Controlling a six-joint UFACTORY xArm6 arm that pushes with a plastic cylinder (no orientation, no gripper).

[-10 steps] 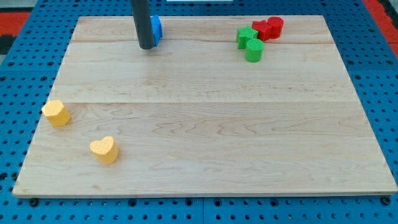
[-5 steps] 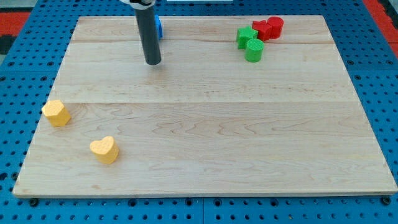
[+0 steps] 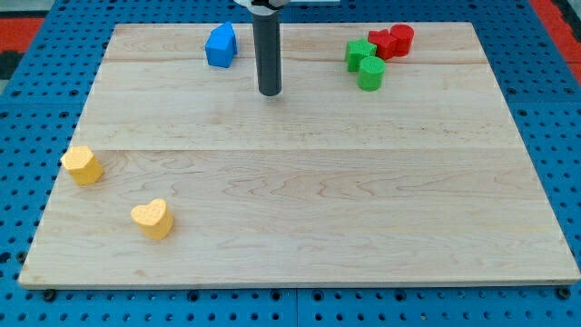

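My tip (image 3: 270,93) rests on the wooden board (image 3: 300,218) in its upper half, touching nothing, and since the arm ends in a bare rod there is no hand to be wide, narrow or holding anything. The nearest block is the blue cube, up and to the view's left of the tip with a clear gap between them; a blue triangular block touches the cube from behind. To the view's right, near the top edge, 4 blocks huddle together: a green star (image 3: 359,52), a green cylinder (image 3: 370,74), a red cylinder (image 3: 401,38) and another red block (image 3: 382,43), possibly a star, though it is partly hidden. A yellow heart (image 3: 152,218) and a second yellow block (image 3: 83,165) sit well apart at the lower left.
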